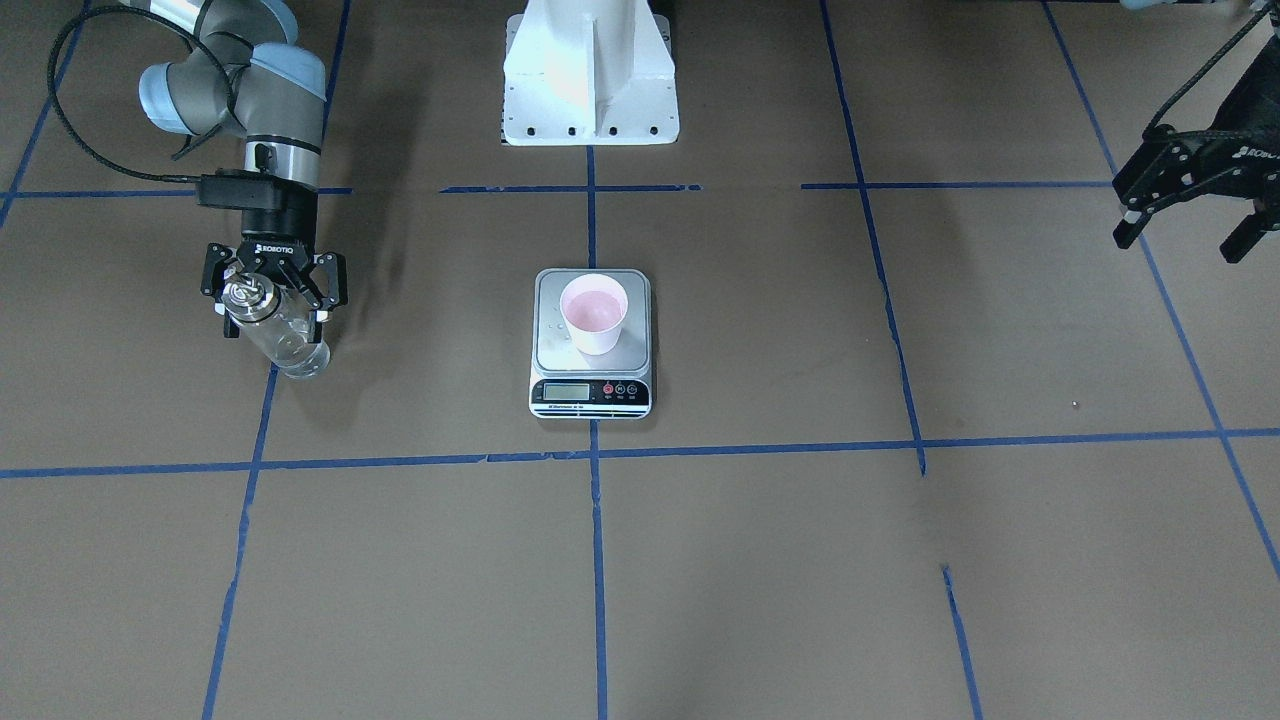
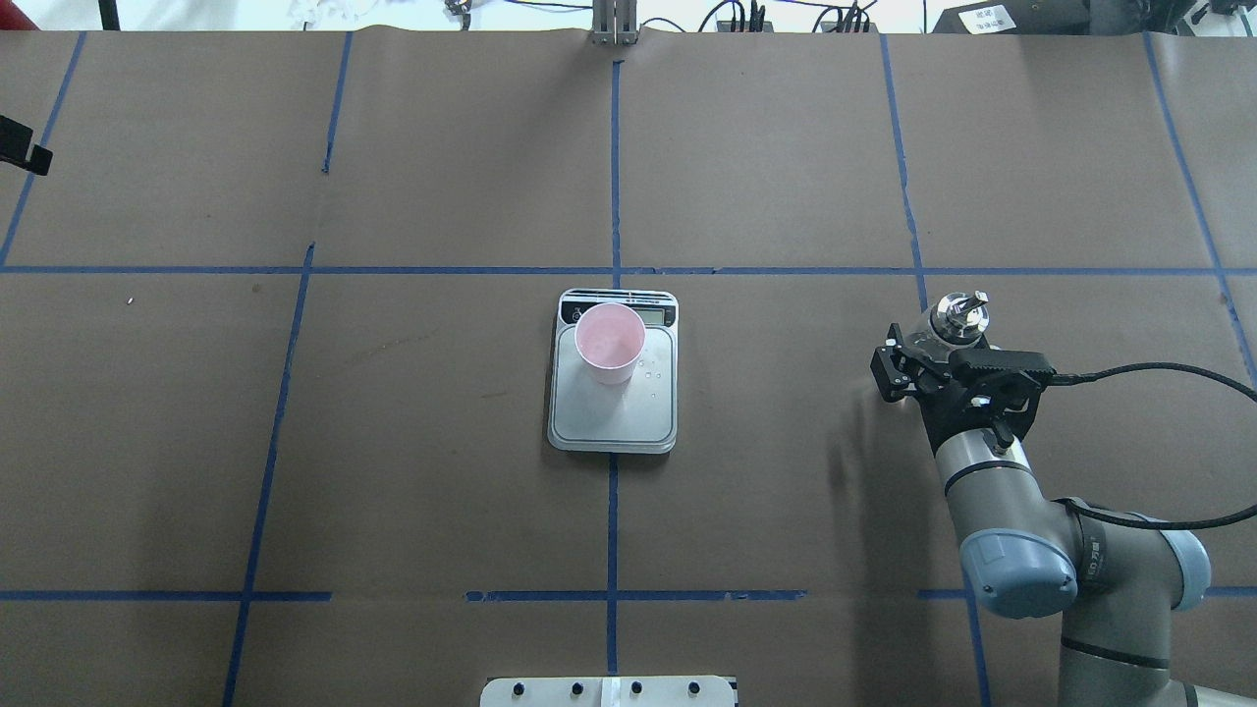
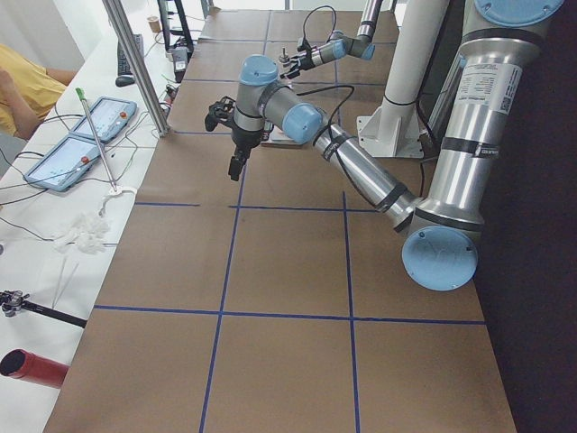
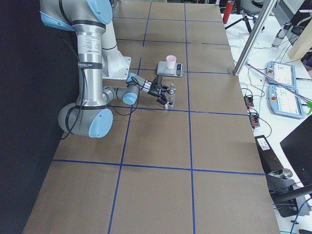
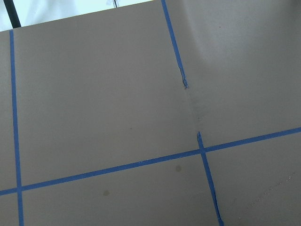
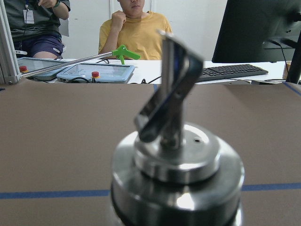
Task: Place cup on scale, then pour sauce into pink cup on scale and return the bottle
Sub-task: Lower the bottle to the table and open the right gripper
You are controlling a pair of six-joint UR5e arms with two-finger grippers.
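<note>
So the bottle (image 1: 276, 330) is sitting well off to the side of the scale (image 2: 614, 412), upright on the table as far as I can tell, with my right gripper (image 1: 272, 296) open around its neck just under the cap. The cup (image 2: 610, 343) is on the scale with nothing in it. If I lift the bottle and let go before the base sits flat, it tips over. The left gripper (image 1: 1186, 228) is parked wide open, holding nothing, far on the scale's other side.
</note>
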